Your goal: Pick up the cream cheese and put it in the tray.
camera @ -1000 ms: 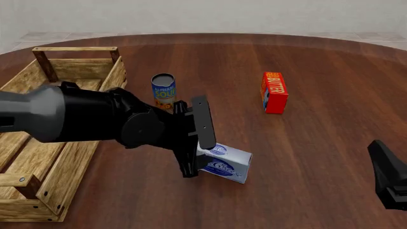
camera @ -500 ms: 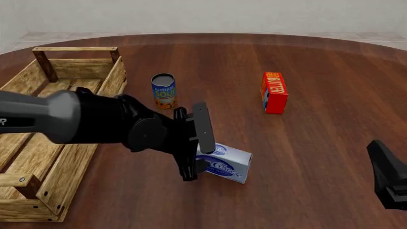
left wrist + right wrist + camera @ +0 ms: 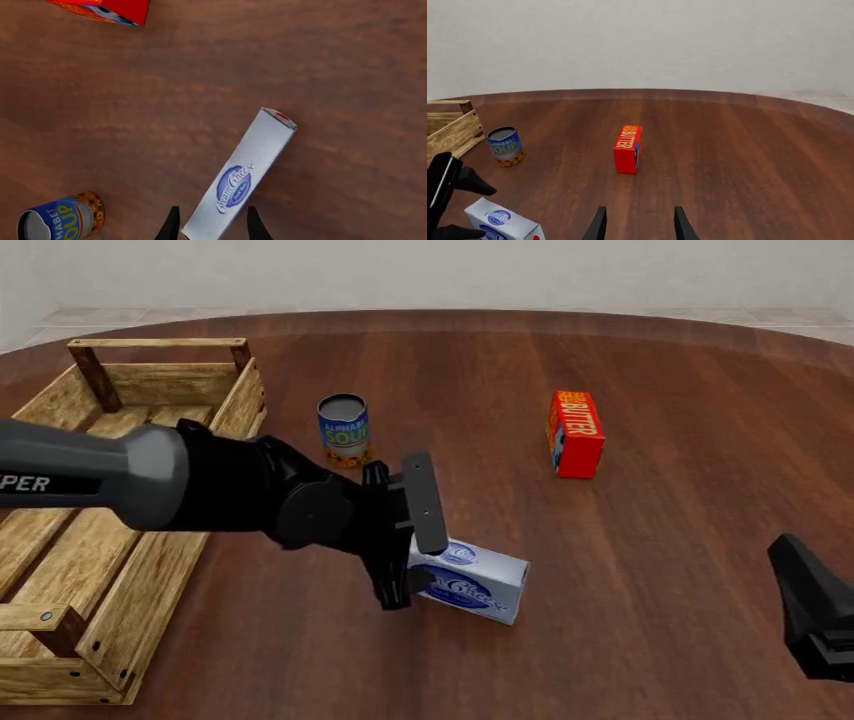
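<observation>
The cream cheese [image 3: 475, 580] is a pale blue-white box with a dark blue oval label, standing on edge on the wooden table near the middle front. My left gripper [image 3: 415, 562] is open and straddles the box's left end. In the left wrist view the box [image 3: 245, 167] runs away from the gripper [image 3: 212, 229], its near end between the two fingertips with a small gap on each side. The tray [image 3: 150, 400], a long light-wood slatted crate, lies at the far left. My right gripper [image 3: 809, 602] hangs open and empty at the front right, also seen in its wrist view [image 3: 638, 224].
A blue-yellow soup can [image 3: 343, 430] stands just behind the left gripper, close to the tray's right wall. A red-orange butter box [image 3: 575, 433] stands upright at the back right of centre. The left arm's dark body reaches over the tray's right side.
The left arm has sunk a little and its gripper has edged lower around the box's end. The cream cheese and the right arm have not moved.
</observation>
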### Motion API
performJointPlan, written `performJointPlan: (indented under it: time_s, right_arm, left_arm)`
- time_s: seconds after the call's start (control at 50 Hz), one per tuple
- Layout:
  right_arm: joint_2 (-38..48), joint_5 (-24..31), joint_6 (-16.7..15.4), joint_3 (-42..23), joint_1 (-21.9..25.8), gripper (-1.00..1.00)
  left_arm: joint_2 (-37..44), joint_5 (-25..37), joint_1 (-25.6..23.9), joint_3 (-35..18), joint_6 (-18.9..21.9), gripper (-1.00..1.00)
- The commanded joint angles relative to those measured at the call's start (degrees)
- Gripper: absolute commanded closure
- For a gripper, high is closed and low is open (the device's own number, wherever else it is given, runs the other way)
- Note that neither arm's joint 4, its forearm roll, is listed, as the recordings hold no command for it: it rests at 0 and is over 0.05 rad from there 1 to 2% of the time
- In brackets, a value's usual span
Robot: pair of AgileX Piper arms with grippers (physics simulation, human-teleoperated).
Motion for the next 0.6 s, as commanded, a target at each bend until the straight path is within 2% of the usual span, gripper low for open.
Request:
performJointPlan:
  time_s: [0.02, 0.6]
  right_arm:
    - [0.01, 0.07, 0.19, 0.00, 0.13, -1.00]
    - [0.72, -0.31, 0.54, -0.04, 0.14, -1.00]
  left_arm:
    - [1.46, -0.36, 0.77, -0.67, 0.29, -1.00]
    - [3.87, -1.12, -0.28, 0.38, -0.68, -1.00]
